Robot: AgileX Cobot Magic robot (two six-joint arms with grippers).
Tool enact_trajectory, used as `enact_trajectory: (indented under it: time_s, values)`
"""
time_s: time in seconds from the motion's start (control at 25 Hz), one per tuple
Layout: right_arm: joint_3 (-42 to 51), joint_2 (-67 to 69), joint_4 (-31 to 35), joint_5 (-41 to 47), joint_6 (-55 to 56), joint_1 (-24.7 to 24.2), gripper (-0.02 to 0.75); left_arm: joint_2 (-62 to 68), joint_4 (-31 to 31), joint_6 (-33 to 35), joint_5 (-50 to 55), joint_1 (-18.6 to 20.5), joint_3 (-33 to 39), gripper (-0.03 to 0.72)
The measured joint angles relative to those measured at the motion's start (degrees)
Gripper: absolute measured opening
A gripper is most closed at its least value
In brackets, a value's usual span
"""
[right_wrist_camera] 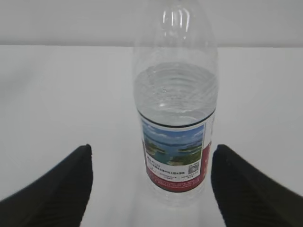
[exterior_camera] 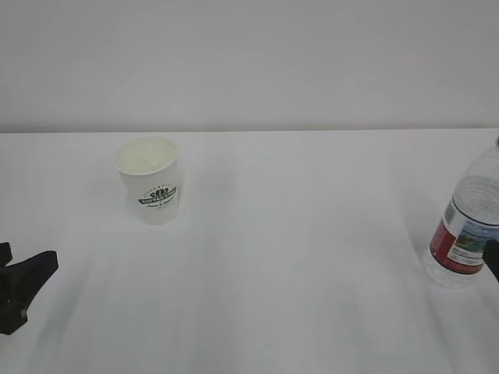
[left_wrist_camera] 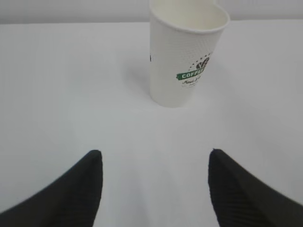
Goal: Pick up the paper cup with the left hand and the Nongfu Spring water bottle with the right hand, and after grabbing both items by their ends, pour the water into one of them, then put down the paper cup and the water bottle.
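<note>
The white paper cup point(exterior_camera: 150, 181) with a green logo stands upright on the table at the back left; in the left wrist view the paper cup point(left_wrist_camera: 184, 52) is ahead and slightly right of my open left gripper point(left_wrist_camera: 154, 153), well apart from it. The left gripper point(exterior_camera: 27, 284) shows at the left edge of the exterior view. The Nongfu Spring water bottle point(exterior_camera: 468, 226) stands upright at the right edge. Through the right wrist camera the water bottle point(right_wrist_camera: 175, 109), partly filled with water point(right_wrist_camera: 175, 90), stands just beyond my open right gripper point(right_wrist_camera: 150, 147), untouched, nearer the right finger.
A white table point(exterior_camera: 296, 257) runs back to a plain white wall point(exterior_camera: 249, 62). A dark bit of the right gripper point(exterior_camera: 493, 257) sits beside the bottle's base. Nothing else lies between cup and bottle.
</note>
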Motion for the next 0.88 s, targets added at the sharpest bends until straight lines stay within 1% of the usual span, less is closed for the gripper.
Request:
enact_trajectory:
  time_s: [0.12,0.4,0.76,0.88]
  values:
    - [0.00,4.23,-1.21,-2.66,0.15,0.00,0.588,0.09,0.19,0.00,-2.41,0.00,0.00,0.507]
    - [0.00,11.61,-4.59,-8.68,0.15,0.00,0.587,0.09,1.00,0.00,-3.72,0.00,0.00,0.507]
    - [0.00,12.46,-4.83,-10.06,-0.12,0.00,0.588,0.09,1.54,-0.01,-4.84,0.00,0.00,0.507]
    - [0.00,12.52,-4.83,-11.39,-1.85,0.00,0.587,0.09,2.01,-0.01,-5.15,0.00,0.00,0.507]
